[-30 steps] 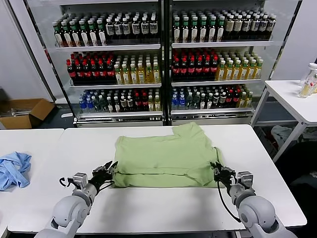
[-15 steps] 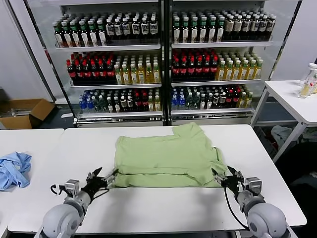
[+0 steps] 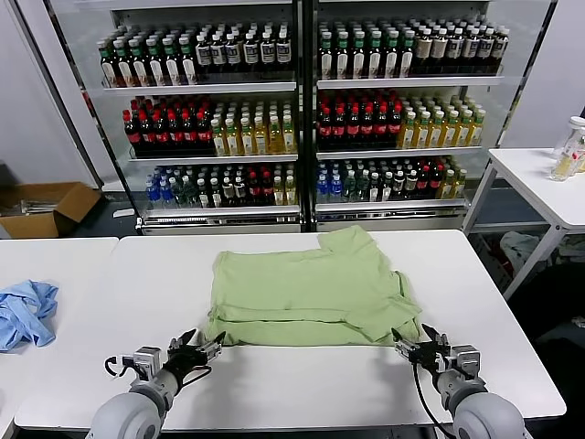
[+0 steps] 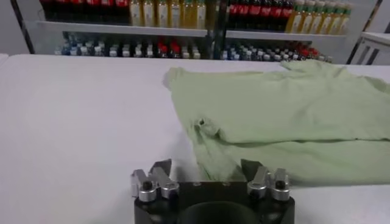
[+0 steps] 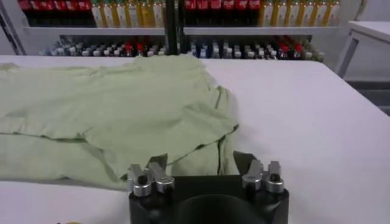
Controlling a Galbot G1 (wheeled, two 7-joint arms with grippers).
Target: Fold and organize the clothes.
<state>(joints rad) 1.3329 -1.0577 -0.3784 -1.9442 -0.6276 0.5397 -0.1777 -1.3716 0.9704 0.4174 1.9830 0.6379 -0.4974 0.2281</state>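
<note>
At the folded polo shirt's near corners, left tool and right tool — both spread apart, holding nothing.

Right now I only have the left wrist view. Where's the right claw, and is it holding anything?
Observer: The right claw is open at the polo shirt's near right corner, gripping nothing.
Operator: Anything else lying around that I can't see?
Observer: A light blue garment lies crumpled on the neighbouring table to the robot's left, well apart from the shirt.
</note>
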